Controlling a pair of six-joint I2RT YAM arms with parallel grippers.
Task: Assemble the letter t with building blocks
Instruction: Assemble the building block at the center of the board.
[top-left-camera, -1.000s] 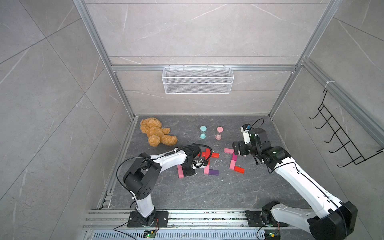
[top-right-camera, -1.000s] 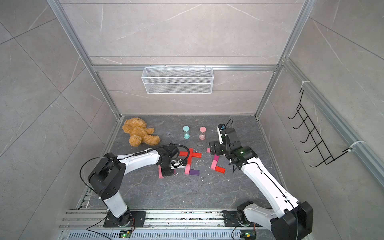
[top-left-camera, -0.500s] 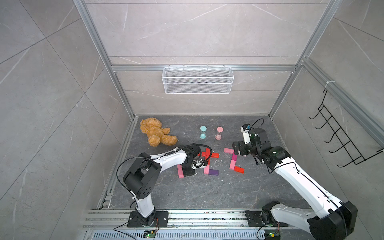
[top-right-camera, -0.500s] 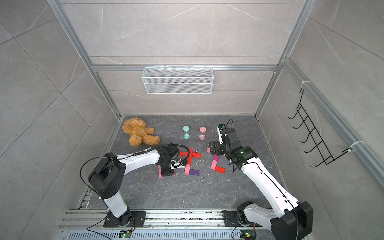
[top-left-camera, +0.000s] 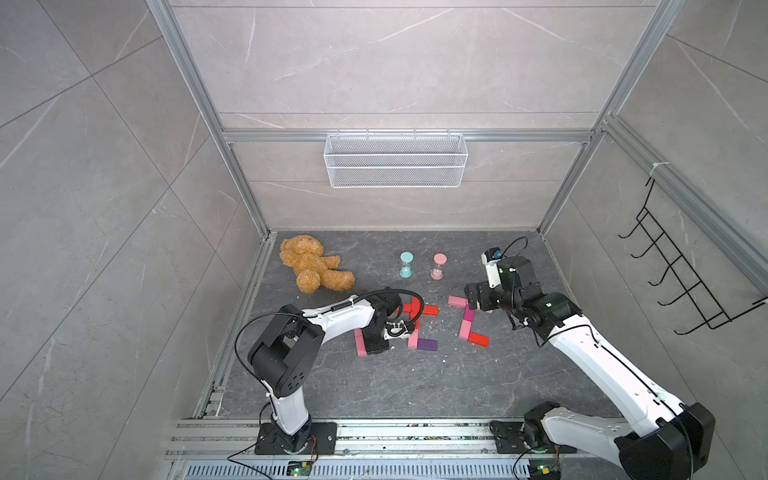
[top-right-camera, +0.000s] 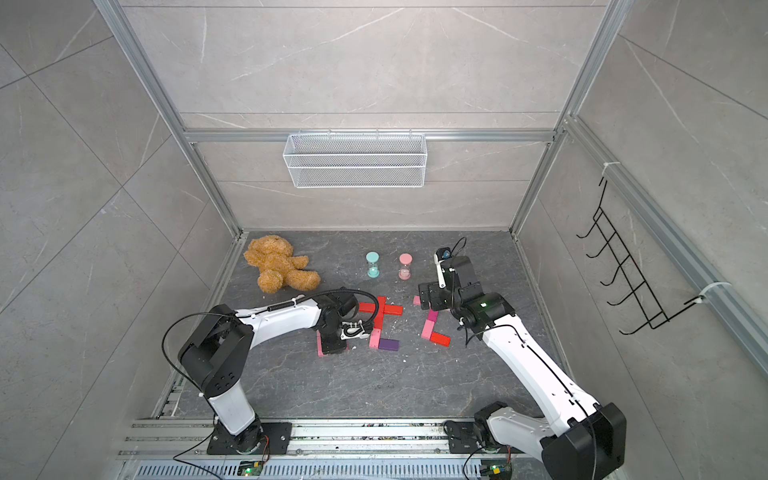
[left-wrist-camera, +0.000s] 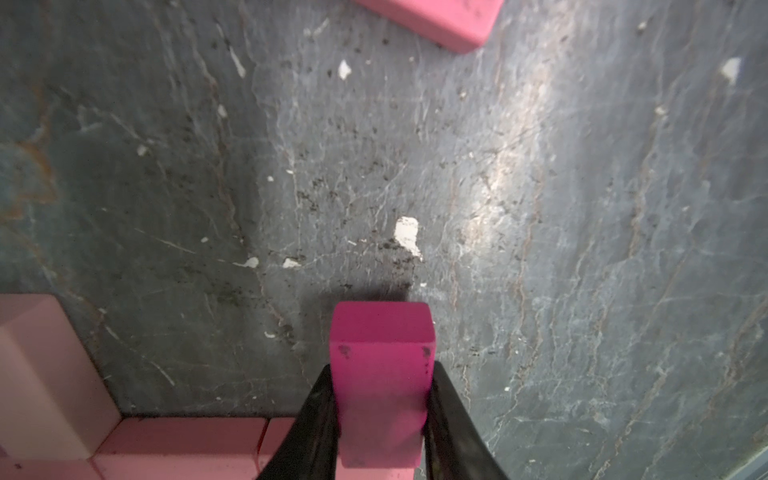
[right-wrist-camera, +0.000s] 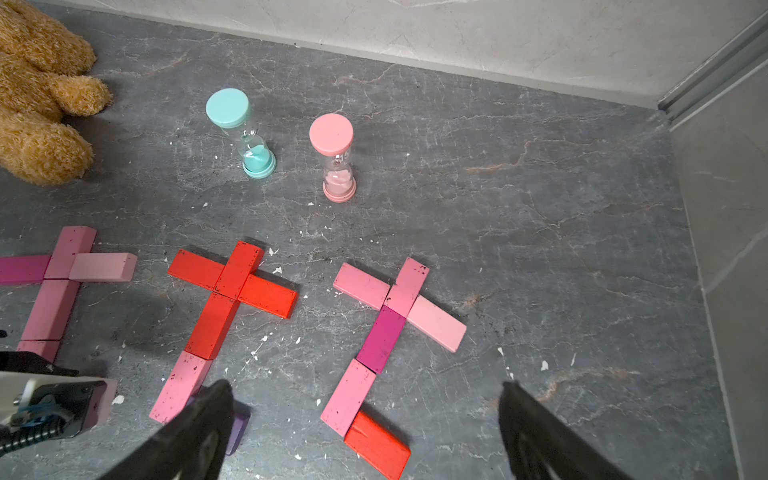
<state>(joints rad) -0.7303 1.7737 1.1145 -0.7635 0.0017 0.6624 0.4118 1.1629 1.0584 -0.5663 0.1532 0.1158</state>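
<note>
Three t-shaped groups of building blocks lie on the dark floor: a red one (top-left-camera: 415, 309) with a pink stem end and a purple block (top-left-camera: 427, 344), a pink and magenta one (right-wrist-camera: 399, 299) with a red foot (right-wrist-camera: 376, 446), and a pink one (right-wrist-camera: 62, 270). My left gripper (left-wrist-camera: 382, 368) is shut on a magenta block (left-wrist-camera: 380, 332), held low over the floor beside pink blocks (left-wrist-camera: 178, 444) of the left group. In both top views it sits by a pink block (top-left-camera: 360, 343). My right gripper (right-wrist-camera: 365, 388) hangs open above the right group, holding nothing.
A teddy bear (top-left-camera: 311, 266) lies at the back left. A teal hourglass (top-left-camera: 406, 264) and a pink hourglass (top-left-camera: 439, 267) stand behind the blocks. A wire basket (top-left-camera: 395, 160) hangs on the back wall, a black hook rack (top-left-camera: 681, 282) on the right wall.
</note>
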